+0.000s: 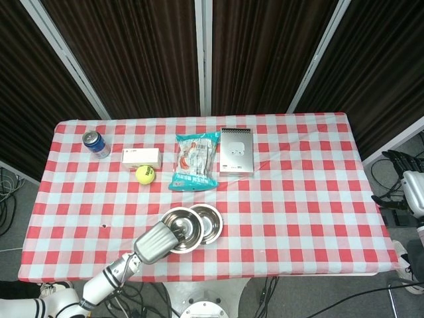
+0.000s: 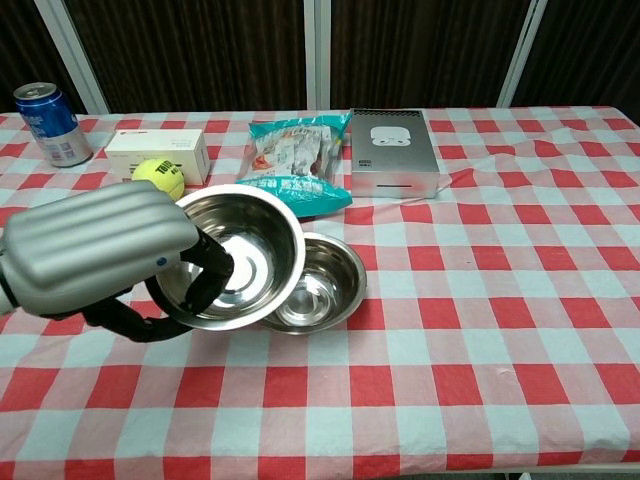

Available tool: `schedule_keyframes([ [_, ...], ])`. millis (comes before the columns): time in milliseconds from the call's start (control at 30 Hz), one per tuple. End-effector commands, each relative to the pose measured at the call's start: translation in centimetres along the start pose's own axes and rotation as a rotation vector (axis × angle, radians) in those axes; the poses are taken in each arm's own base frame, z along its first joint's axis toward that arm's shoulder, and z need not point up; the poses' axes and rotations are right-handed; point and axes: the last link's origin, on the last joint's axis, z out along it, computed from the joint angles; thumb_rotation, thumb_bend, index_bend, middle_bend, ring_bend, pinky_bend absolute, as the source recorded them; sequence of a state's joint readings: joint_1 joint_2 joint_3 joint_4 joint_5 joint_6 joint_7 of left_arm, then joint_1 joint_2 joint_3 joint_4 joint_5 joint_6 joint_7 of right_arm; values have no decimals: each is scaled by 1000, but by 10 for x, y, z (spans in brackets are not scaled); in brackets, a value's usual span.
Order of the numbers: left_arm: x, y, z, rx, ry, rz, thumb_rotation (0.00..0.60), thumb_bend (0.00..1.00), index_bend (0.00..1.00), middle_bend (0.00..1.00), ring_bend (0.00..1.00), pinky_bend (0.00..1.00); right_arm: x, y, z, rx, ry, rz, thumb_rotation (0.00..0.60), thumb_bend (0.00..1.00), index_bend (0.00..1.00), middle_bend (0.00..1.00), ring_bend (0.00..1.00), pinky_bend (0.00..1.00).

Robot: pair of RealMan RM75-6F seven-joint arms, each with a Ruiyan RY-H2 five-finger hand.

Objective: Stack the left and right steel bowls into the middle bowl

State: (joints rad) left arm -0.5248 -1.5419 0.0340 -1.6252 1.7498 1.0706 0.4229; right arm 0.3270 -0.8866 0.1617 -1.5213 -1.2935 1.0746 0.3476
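My left hand grips the rim of a steel bowl and holds it lifted, tilted toward me. That bowl overlaps the left side of the middle steel bowl, which sits on the checked tablecloth. In the head view my right hand shows at the far right edge, off the table, holding nothing; how its fingers lie is unclear. I see only two bowls.
Along the back stand a blue can, a white box, a tennis ball, a teal snack bag and a silver case. The table's right half is bare cloth.
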Motion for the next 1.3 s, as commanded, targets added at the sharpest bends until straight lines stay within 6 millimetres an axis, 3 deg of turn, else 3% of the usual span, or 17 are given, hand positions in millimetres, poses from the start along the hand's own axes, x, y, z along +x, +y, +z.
schedule_keyframes([
  [33, 0, 4, 5, -17, 3, -2, 600, 409, 697, 690, 1000, 1000, 0, 2, 0, -3, 1, 1, 600, 98, 91, 66, 0, 0],
  [633, -6, 6, 44, -81, 1, -9, 600, 410, 697, 691, 1000, 1000, 14, 15, 5, -44, 38, 37, 600, 99, 91, 66, 0, 0],
  [1100, -16, -2, 61, -78, -8, -29, 600, 407, 695, 683, 1000, 1000, 15, 17, 11, -60, 38, 45, 600, 98, 91, 67, 0, 0],
  [1300, -12, -3, 61, -100, 10, -63, 600, 295, 598, 602, 1000, 1000, 16, 15, 13, -60, 42, 48, 600, 98, 91, 67, 0, 0],
])
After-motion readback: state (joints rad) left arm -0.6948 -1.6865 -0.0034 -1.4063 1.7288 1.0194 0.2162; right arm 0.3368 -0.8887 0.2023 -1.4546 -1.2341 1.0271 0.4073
